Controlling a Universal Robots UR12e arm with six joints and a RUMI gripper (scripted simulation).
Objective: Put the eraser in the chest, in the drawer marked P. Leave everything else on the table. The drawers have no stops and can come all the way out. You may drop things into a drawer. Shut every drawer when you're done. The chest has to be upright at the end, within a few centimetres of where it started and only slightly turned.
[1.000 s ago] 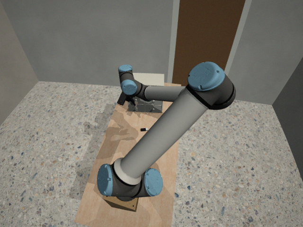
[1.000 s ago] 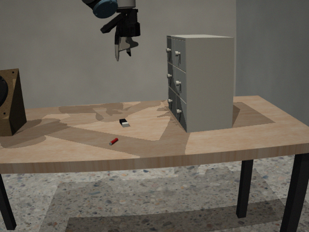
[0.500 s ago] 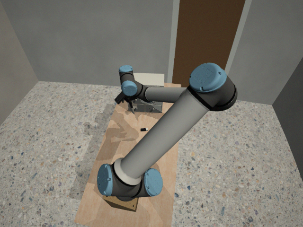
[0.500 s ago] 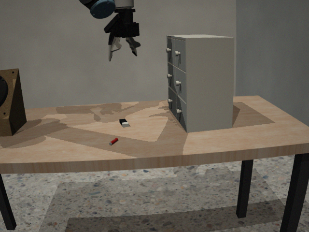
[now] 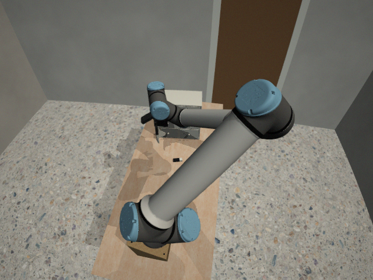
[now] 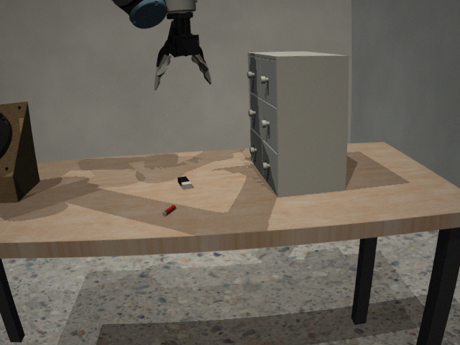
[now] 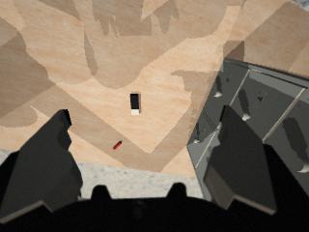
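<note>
The eraser [image 6: 185, 182], black with a white end, lies on the wooden table in front of the chest; it also shows in the overhead view [image 5: 177, 159] and the wrist view [image 7: 135, 103]. The grey chest [image 6: 299, 120] stands upright on the table with six knobbed drawers in two columns, all shut; its front shows in the wrist view [image 7: 256, 116]. I cannot read any drawer marks. My gripper [image 6: 182, 75] hangs open and empty high above the table, left of the chest's top drawers and well above the eraser.
A small red cylinder [image 6: 169, 210] lies nearer the table's front edge; it also shows in the wrist view [image 7: 117, 145]. The arm's brown base block [image 6: 14, 152] stands at the table's left end. The long arm link [image 5: 199, 163] hides part of the table from above.
</note>
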